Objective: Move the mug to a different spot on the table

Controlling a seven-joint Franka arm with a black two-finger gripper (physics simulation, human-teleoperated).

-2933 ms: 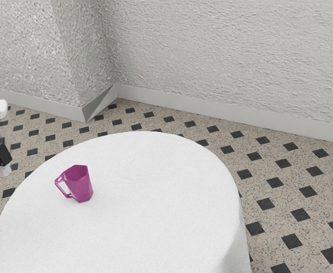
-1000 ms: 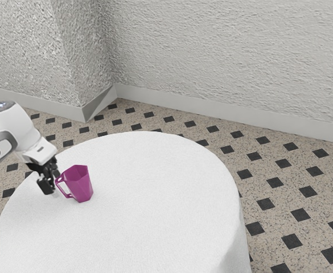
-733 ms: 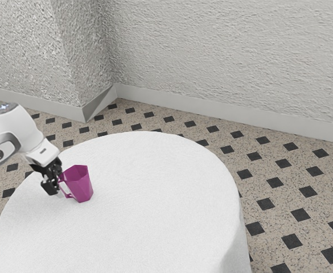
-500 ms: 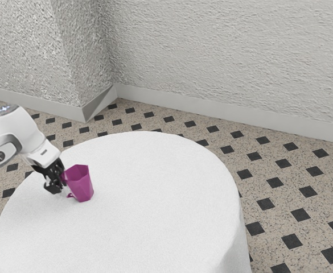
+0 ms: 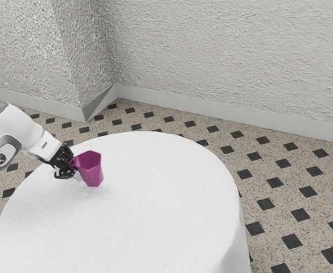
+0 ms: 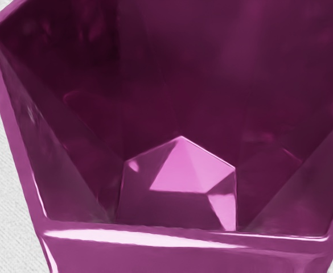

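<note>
Sitting clamped in gripper (image 5: 73, 165): mug (image 5: 91, 169)

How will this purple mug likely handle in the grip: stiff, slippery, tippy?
The mug looks rigid: its faceted walls hold sharp edges. Glossy highlights suggest a slick surface that might slip. The gripper holds it from one side, so it may swing or tilt; its base is narrower than its rim.

The mug (image 5: 91, 168) looks smooth and glossy, like glazed ceramic, with bright highlights. The table (image 5: 155, 222) is matt white and finely grained. The wall (image 5: 223, 51) is rough plaster.
</note>
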